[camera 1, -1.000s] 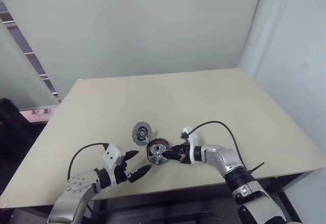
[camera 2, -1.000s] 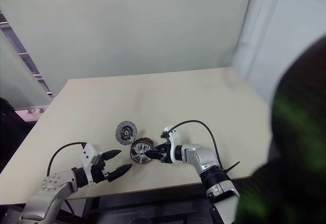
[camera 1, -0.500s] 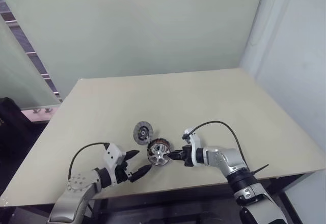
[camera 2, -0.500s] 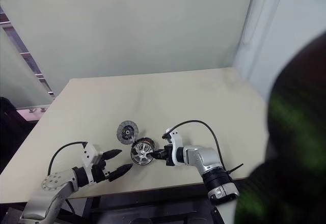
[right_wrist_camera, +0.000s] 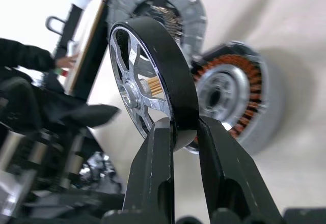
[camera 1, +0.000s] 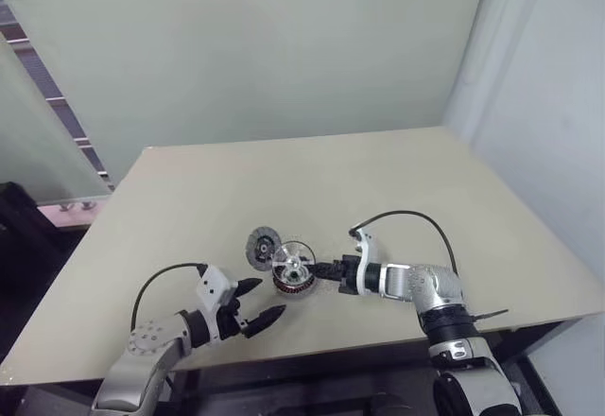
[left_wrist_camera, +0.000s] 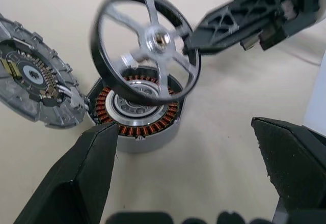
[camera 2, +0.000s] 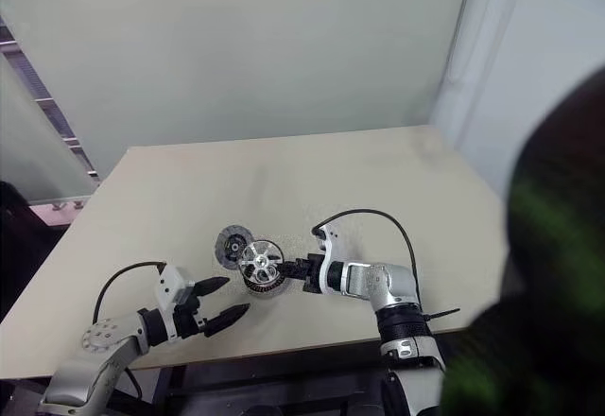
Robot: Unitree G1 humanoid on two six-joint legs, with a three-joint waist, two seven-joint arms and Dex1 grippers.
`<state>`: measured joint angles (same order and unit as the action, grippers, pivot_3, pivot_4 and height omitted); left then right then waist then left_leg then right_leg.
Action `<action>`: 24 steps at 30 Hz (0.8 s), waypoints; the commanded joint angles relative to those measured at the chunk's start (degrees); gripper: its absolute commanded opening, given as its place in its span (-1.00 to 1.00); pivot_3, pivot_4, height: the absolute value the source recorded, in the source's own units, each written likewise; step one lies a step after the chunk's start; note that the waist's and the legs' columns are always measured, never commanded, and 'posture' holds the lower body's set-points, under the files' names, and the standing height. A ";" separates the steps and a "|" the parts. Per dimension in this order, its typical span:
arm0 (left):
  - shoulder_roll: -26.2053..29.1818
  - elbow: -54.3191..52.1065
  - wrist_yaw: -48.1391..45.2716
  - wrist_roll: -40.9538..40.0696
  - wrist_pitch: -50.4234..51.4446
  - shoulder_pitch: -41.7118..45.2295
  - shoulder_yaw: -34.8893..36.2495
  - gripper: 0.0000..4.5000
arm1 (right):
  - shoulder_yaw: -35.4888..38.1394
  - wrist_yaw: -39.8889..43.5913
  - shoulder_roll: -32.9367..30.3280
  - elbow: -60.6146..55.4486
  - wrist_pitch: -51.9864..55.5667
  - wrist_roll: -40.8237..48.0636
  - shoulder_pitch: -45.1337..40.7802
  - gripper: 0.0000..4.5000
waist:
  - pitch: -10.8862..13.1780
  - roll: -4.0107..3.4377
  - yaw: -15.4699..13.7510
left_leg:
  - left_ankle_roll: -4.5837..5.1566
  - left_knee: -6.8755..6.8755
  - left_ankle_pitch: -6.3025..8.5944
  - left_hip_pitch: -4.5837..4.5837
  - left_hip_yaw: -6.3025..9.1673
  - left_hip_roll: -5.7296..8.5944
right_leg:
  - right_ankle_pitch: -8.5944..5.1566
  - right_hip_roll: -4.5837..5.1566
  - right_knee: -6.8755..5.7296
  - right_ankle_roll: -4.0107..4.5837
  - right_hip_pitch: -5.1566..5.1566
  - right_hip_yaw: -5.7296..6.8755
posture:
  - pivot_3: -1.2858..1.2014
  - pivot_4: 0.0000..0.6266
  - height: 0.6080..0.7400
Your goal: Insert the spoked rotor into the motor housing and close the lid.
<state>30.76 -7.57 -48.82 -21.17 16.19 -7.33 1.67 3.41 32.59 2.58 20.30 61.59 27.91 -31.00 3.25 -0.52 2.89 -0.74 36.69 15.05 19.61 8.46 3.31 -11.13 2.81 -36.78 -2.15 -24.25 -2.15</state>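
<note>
The spoked rotor point(camera 1: 294, 263), a black rim with silver spokes, hangs tilted just above the motor housing point(left_wrist_camera: 137, 114). The housing is a silver puck with copper windings standing on the table. My right gripper point(right_wrist_camera: 178, 132) is shut on the rotor's rim point(right_wrist_camera: 153, 76), reaching in from the right point(camera 1: 319, 269). The lid point(camera 1: 263, 244), a grey toothed disc with electronics on its face, stands tilted up right beside the housing on its far left point(left_wrist_camera: 35, 89). My left gripper point(camera 1: 267, 299) stands open near the table's front edge, short of the housing, with nothing between its fingers point(left_wrist_camera: 94, 152).
The beige table point(camera 1: 425, 180) stretches wide behind and to the right of the parts. Its front edge runs close under both arms. A black cable point(camera 1: 416, 217) loops above my right wrist. A dark blurred shape point(camera 2: 558, 246) covers the right side of the right eye view.
My right gripper has shut on the rotor's rim, rolled, and lifted the rotor off the housing, tilted. The left arm has not moved.
</note>
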 commanded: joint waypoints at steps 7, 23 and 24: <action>0.48 -1.31 0.15 -0.41 -0.68 0.16 1.28 1.00 | -2.16 -5.93 1.95 -1.55 -2.15 -1.58 -2.28 -0.85 | 0.00 -0.01 0.00 | 0.00 0.02 0.00 0.01 -0.01 0.01 | 0.00 0.01 0.00 0.00 0.00 -0.01 | 0.03 -1.00 1.00; -0.02 -1.49 0.53 -0.28 -0.97 0.09 0.88 1.00 | -3.58 -6.79 1.49 1.36 -3.99 -3.52 -2.13 -0.85 | 0.00 -0.01 0.02 | 0.00 0.05 0.00 0.00 -0.02 0.00 | 0.01 0.00 0.00 0.00 0.01 0.00 | 0.03 -1.00 1.00; -0.02 -1.51 0.52 -0.29 -0.98 0.06 0.87 1.00 | -3.77 -6.74 1.63 1.19 -3.90 -3.52 -2.09 -0.85 | 0.00 -0.01 0.03 | 0.00 0.05 0.00 0.00 -0.02 0.00 | 0.01 0.00 0.00 0.00 0.01 0.00 | 0.03 -1.00 1.00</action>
<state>30.64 -7.57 -48.47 -21.18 16.17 -7.73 1.70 0.21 25.80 3.58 22.43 58.17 24.14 -31.46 3.25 -0.53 2.92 -0.74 36.74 15.04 19.60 8.44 3.31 -11.12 2.81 -36.77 -2.15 -24.24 -2.15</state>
